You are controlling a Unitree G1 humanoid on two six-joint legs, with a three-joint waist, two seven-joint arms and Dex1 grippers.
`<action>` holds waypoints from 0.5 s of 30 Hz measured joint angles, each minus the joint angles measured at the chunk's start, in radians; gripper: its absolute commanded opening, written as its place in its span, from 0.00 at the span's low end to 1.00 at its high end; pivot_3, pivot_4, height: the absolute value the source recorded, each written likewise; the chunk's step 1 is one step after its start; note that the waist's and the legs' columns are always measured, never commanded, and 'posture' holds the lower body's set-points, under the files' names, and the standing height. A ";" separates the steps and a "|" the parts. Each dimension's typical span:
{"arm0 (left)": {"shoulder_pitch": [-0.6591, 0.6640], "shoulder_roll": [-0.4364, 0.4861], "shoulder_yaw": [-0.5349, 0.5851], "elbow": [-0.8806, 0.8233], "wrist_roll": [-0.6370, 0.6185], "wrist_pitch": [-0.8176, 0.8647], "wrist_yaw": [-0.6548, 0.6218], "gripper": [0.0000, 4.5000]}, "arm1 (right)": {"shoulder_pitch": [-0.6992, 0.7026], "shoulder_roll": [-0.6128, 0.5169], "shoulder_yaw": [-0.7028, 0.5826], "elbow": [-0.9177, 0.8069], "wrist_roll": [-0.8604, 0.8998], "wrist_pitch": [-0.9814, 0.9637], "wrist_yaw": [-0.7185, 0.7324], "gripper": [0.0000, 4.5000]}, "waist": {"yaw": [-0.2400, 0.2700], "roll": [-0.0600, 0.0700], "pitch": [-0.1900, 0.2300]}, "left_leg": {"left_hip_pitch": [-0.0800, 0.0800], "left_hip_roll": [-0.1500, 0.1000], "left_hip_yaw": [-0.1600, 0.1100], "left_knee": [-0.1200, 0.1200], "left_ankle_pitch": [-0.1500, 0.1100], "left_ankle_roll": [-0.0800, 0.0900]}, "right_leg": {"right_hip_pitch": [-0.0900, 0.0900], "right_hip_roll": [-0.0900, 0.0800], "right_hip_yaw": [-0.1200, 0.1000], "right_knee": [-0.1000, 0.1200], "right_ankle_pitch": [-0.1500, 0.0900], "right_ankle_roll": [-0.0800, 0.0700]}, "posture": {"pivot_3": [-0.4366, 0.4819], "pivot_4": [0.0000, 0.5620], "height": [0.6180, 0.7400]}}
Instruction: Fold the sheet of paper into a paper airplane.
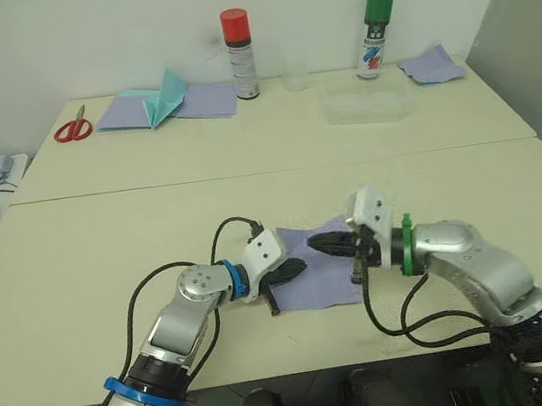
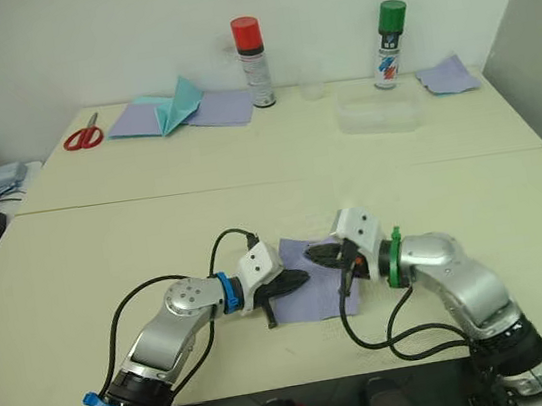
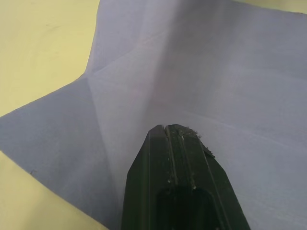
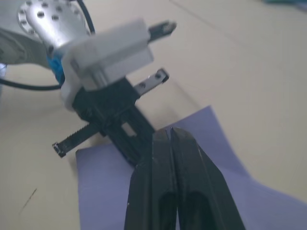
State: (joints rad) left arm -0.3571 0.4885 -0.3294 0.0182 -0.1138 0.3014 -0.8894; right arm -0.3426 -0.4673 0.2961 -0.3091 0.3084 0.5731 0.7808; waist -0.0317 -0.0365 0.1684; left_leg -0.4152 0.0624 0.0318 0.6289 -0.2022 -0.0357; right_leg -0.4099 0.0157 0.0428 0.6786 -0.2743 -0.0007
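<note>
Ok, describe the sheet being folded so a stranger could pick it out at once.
On the near table, look between the left pincer and right pincer. The sheet of paper lies flat there, lavender and creased. Unlike the wider lavender sheets at the far table's back, it carries no teal paper.

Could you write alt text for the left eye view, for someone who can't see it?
Two robot arms meet over a lavender sheet of paper on a cream table, left end effector and right end effector shut above it. Spray cans and scissors stand behind.

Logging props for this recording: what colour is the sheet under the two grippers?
Lavender, plain with faint creases; the sheet of paper shows best in the left wrist view.
</note>
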 measured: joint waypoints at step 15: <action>0.008 -0.001 0.011 -0.004 0.000 -0.004 0.003 0.00 | -0.044 0.148 -0.046 0.317 -0.134 -0.038 -0.212 0.00 | 0.000 0.000 0.000 | 0.001 0.000 0.000 0.000 0.000 0.000 | 0.000 0.000 0.000 0.001 0.000 0.000 | 0.48 0.27 1.00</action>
State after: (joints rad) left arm -0.3490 0.4879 -0.3188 0.0144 -0.1140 0.2973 -0.8867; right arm -0.3869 -0.3192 0.2503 0.0082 0.1748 0.5348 0.5686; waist -0.0317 -0.0364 0.1681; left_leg -0.4142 0.0625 0.0323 0.6290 -0.2022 -0.0357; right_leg -0.4095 0.0158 0.0431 0.6796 -0.2742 -0.0005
